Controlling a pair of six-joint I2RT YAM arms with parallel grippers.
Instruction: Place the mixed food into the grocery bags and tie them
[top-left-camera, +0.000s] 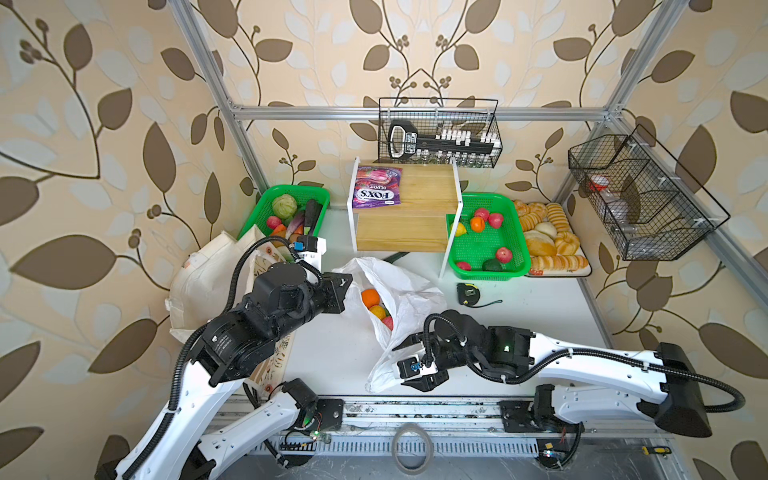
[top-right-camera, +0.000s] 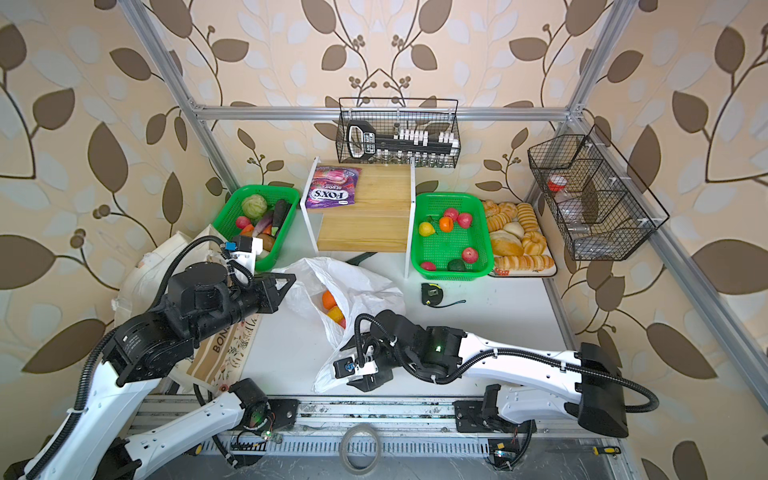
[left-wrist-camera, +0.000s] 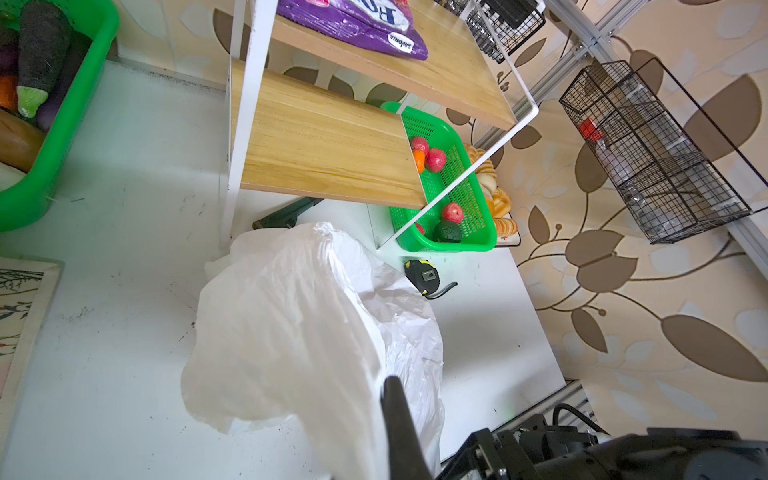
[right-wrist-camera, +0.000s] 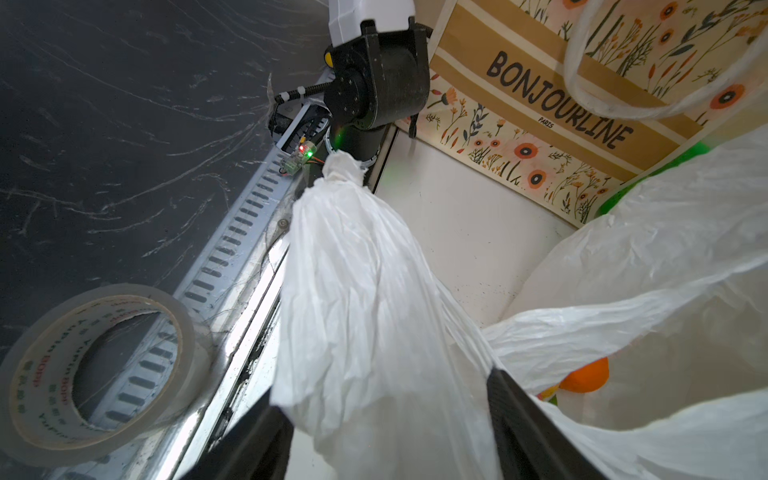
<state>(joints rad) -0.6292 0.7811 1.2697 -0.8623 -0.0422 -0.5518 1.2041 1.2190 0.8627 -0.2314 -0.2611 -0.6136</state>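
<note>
Right end effector (right-wrist-camera: 382, 390), nearest the front rail: jaws spread, astride the bunched handle (right-wrist-camera: 353, 249) of the white carrier bag (top-left-camera: 399, 282). The bag lies on the counter (top-left-camera: 519, 316) with an orange (top-left-camera: 370, 298) and other fruit inside. Left end effector (top-left-camera: 344, 286): pressed together, pinching the bag's opposite rim. For a sound knot, close low on the handle and keep the rim taut. Beyond, the canvas tote (top-left-camera: 208, 282) slumps; a purple Fox's packet (top-left-camera: 377, 187) lies on the shelf (top-left-camera: 415, 232).

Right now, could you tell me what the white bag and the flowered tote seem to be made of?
White bag: thin plastic film, faintly glossy; it crinkles sharply and lets light through. Tote: probably woven canvas, matte; printed flowers and lettering.
</note>
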